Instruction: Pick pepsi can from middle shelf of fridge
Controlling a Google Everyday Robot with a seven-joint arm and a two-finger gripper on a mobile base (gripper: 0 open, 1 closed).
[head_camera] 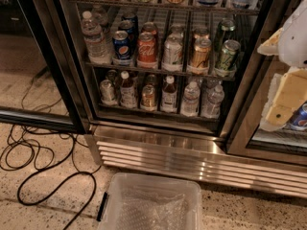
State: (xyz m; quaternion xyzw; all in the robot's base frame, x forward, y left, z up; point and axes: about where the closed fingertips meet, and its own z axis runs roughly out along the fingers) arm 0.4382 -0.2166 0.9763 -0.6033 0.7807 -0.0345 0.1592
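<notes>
The fridge (158, 150) stands with its left door swung open. On the middle shelf (158, 71), a wire rack, the pepsi can (121, 46) stands upright second from the left, between a water bottle (94, 38) and a red Coca-Cola can (147, 49). A second blue can (127, 27) stands behind it. My gripper (274, 78) hangs at the right edge of the view, in front of the closed right door and well to the right of the pepsi can. Its cream fingers (287, 97) stand apart with nothing between them.
Silver, gold and green cans fill the rest of the middle shelf. Bottles and cans stand on the rack below. Another blue can (300, 119) shows behind the right door's glass. A clear plastic bin (152, 202) sits on the floor in front. Black cables (38, 162) loop at the left.
</notes>
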